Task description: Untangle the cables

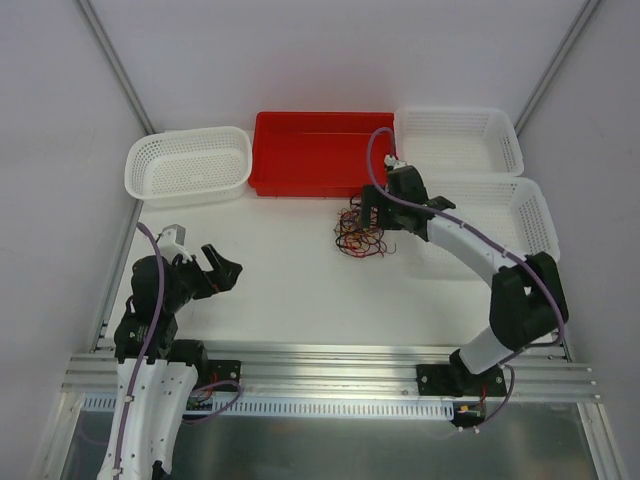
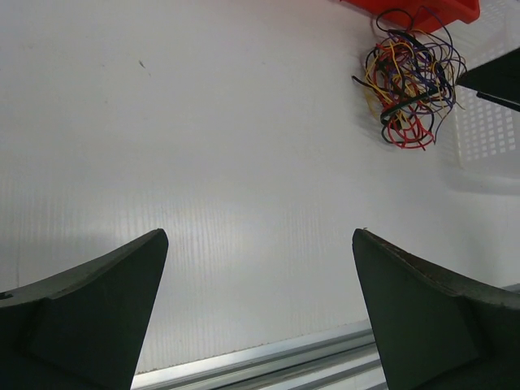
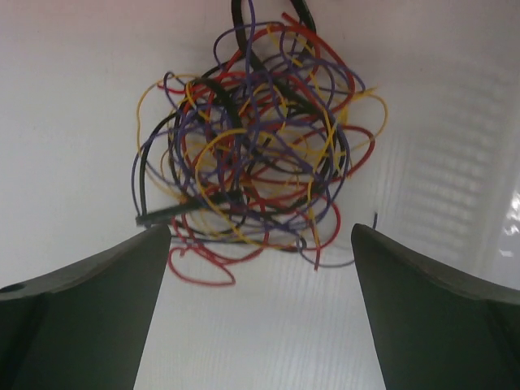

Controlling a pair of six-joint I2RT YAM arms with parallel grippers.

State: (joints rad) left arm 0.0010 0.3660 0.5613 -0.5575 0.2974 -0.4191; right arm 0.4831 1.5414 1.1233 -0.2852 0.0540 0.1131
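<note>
- Closest to you, the left claw [image 1: 218, 263] sits back by its own base. Its jaws are spread wide with nothing in them, well apart from the mess.
- Further out, the right claw [image 1: 375, 207] hangs right above the pile, also wide open and empty. From its wrist view the tangle sits between and just beyond the fingers.
- The cables [image 3: 252, 154] are one loose ball on the bench [image 1: 280, 300], just in front of the red bin [image 1: 320, 150], with a white basket [image 1: 535, 215] near on the right.
- My guess on handling: featherlight, soft and springy. Tug one strand and the whole clump probably comes along. They're thin enough to slip out of the pads too.
- I'd grab the red loop [image 3: 199, 272] poking out the near side, or the stray black end [image 3: 154, 218], and pin the rest with your other claw.
</note>
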